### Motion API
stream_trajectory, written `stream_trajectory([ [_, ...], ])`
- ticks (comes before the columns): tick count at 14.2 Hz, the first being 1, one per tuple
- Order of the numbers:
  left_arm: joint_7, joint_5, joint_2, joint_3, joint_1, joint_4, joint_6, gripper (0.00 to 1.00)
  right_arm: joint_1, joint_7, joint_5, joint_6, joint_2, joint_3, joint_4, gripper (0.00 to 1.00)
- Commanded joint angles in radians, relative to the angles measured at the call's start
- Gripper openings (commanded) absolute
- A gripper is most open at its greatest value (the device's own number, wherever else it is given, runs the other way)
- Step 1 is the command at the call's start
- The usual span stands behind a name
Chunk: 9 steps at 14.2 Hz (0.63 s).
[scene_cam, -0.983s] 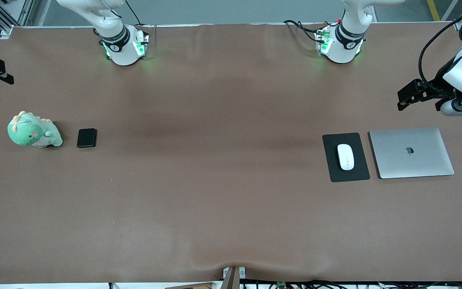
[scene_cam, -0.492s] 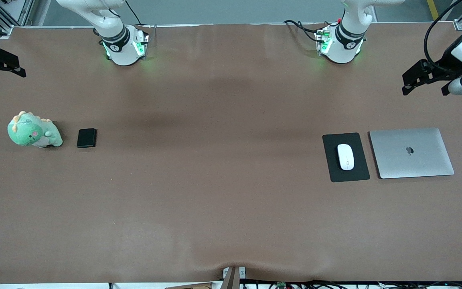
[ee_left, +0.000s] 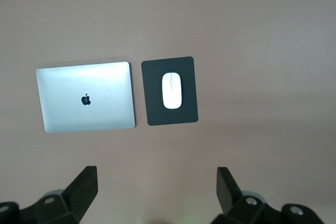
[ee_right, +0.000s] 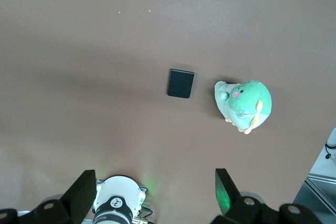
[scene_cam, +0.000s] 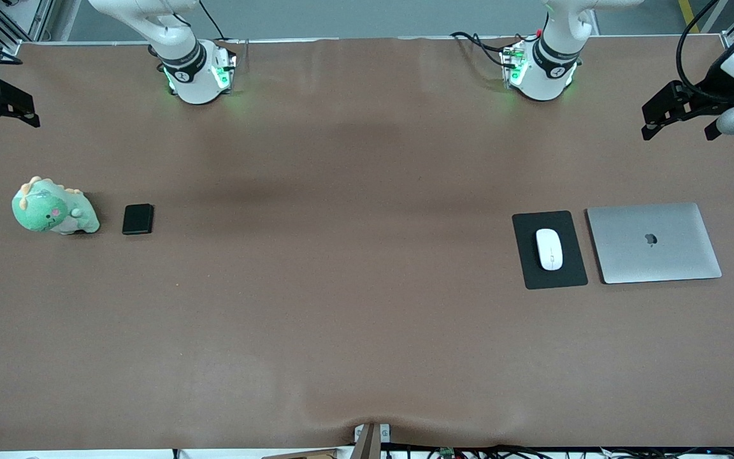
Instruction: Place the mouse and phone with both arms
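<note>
Two empty pincers gape: left pincer (scene_cam: 679,119) above the table's (scene_cam: 341,319) left-arm end, right pincer (scene_cam: 7,108) above its right-arm end. Glossy oval mouse (scene_cam: 549,248) lies on a flat black pad (scene_cam: 564,274); matte phone (scene_cam: 137,218) lies beside a plush dinosaur (scene_cam: 53,207).

Tabletop (scene_cam: 341,287): uniform brown covering. Mouse (scene_cam: 549,248): glossy white, thin grey centre line. Mouse pad (scene_cam: 571,274): plain black. Laptop (scene_cam: 654,242): silver lid, dark apple logo. Phone (scene_cam: 137,218): plain matte black. Plush dinosaur (scene_cam: 53,208): mint green, pink cheek, pale orange spikes, whitish belly. Arms: white, black bands, green-lit bases. Left claw (scene_cam: 679,124) and right claw (scene_cam: 13,111): black.
</note>
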Motion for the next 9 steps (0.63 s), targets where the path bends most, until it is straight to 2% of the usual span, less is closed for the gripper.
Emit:
stream_trajectory([
  [1, 0.01, 0.0, -0.007, 0.001, 0.006, 0.01, -0.003, 1.0, 0.001, 0.016, -0.019, 0.027, -0.03, 0.014, -0.02, 1.0],
  [4, 0.01, 0.0, -0.008, 0.001, 0.006, 0.01, -0.015, 1.0, -0.017, 0.01, 0.018, 0.053, -0.028, 0.013, -0.019, 1.0],
  [9, 0.001, 0.0, -0.009, 0.001, 0.006, 0.01, -0.025, 1.0, -0.019, 0.008, 0.016, 0.056, -0.027, 0.011, -0.015, 1.0],
])
